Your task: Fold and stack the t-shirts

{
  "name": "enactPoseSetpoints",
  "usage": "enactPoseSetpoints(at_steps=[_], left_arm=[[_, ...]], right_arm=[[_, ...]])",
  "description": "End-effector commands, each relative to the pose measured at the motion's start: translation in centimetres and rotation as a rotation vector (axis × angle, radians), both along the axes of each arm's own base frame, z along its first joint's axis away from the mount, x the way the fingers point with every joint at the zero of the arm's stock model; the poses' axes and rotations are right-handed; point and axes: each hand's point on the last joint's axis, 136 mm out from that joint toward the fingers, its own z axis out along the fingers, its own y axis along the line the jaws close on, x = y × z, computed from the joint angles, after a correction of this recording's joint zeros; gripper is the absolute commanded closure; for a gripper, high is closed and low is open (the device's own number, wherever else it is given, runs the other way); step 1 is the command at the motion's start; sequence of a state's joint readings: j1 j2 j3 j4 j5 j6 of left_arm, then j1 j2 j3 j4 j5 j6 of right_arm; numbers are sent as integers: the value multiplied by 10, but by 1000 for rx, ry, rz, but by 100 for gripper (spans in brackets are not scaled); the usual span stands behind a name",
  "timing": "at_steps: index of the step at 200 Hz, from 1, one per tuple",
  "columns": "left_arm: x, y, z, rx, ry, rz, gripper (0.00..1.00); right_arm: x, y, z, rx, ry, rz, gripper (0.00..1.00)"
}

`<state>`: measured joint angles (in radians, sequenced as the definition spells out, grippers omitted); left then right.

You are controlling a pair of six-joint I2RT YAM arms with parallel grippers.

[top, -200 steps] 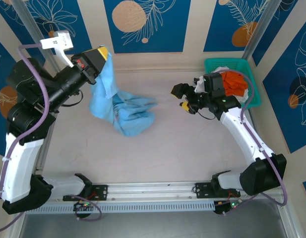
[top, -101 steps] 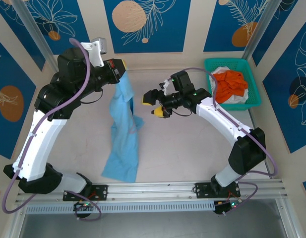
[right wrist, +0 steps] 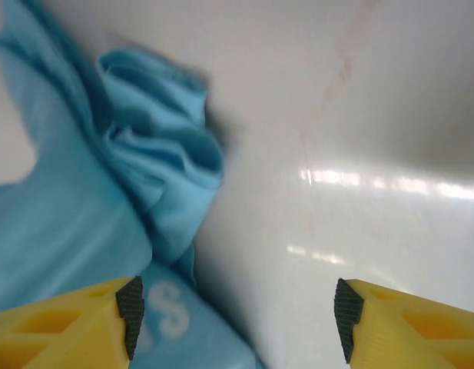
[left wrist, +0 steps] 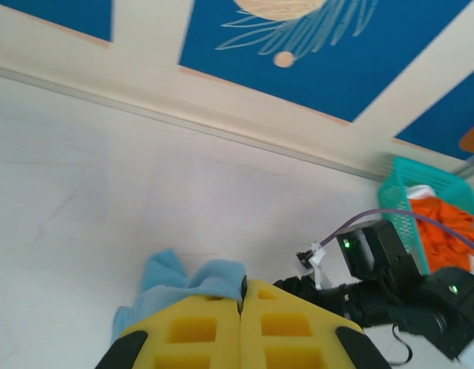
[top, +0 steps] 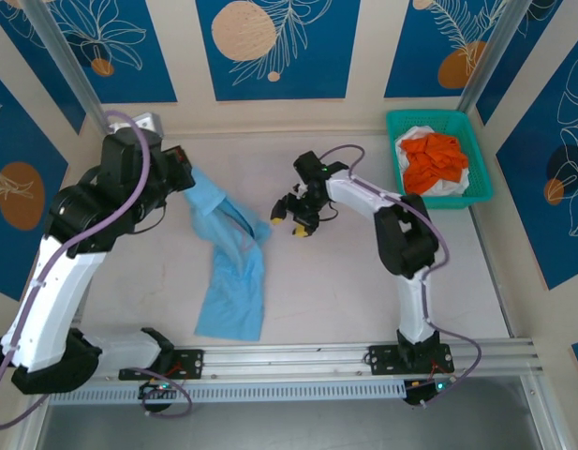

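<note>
While the left gripper (top: 187,173) has its yellow fingers (left wrist: 190,330) pressed together on a bunched corner of the light blue shirt (top: 234,272), the rest of that shirt trails across the table (top: 345,281), well to the left of the basket (top: 429,116) and nearer the arm bases than the basket is. The pinched end sits raised at the far left. From there the cloth runs as a long, loosely creased strip that lies flatter toward its near end.

The right gripper (top: 289,222) is also left of the basket, between it and the blue shirt, and just beside the shirt's basket-side edge. Its fingers (right wrist: 67,330) stand wide apart with nothing between them but bare table and a fold of blue cloth (a pale printed mark shows on the cloth by one finger). From the wrist view I cannot tell whether the tips touch the cloth.

Inside the basket, which stands at the far right corner of the table, the orange shirt (top: 437,155) lies crumpled on top of the white shirt (top: 452,185). White cloth peeks out around the orange.
</note>
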<state>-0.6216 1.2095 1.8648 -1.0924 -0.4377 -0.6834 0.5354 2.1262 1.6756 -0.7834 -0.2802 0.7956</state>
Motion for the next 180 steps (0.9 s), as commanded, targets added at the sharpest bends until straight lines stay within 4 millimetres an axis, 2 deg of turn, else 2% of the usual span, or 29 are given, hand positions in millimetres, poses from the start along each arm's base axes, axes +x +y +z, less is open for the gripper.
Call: enactPoseSetpoints(at_steps=[1, 20, 50, 63, 75, 87, 110, 132, 136, 159, 170, 180], left_arm=[[-10, 27, -2, 29, 9, 99, 100], [-15, 35, -3, 60, 17, 120, 100], [-21, 42, 4, 67, -5, 125, 100], [-24, 46, 6, 75, -12, 129, 100], [-26, 48, 8, 82, -21, 129, 100], [-27, 50, 12, 83, -38, 127, 100], [-27, 46, 24, 70, -85, 97, 100], [-28, 36, 45, 18, -158, 38, 100], [-28, 34, 51, 4, -178, 22, 100], [-41, 23, 96, -99, -342, -81, 100], [-52, 21, 121, -146, -439, -129, 100], [-62, 22, 142, -180, -521, -157, 100]], right_arm=[[12, 28, -14, 0, -19, 72, 32], [20, 51, -29, 37, -15, 91, 37], [9, 69, -49, 24, 34, 134, 53], [8, 70, -49, 27, 29, 140, 69], [10, 66, -38, 23, 3, 134, 85], [18, 60, -14, 46, -55, 119, 100], [29, 44, 47, 111, -174, 87, 100], [30, 11, 108, 116, -291, 29, 100], [30, 6, 112, 113, -299, 20, 100], [16, -31, 174, 137, -425, -59, 100], [3, -48, 209, 145, -521, -85, 100], [-9, -62, 231, 136, -592, -108, 100]])
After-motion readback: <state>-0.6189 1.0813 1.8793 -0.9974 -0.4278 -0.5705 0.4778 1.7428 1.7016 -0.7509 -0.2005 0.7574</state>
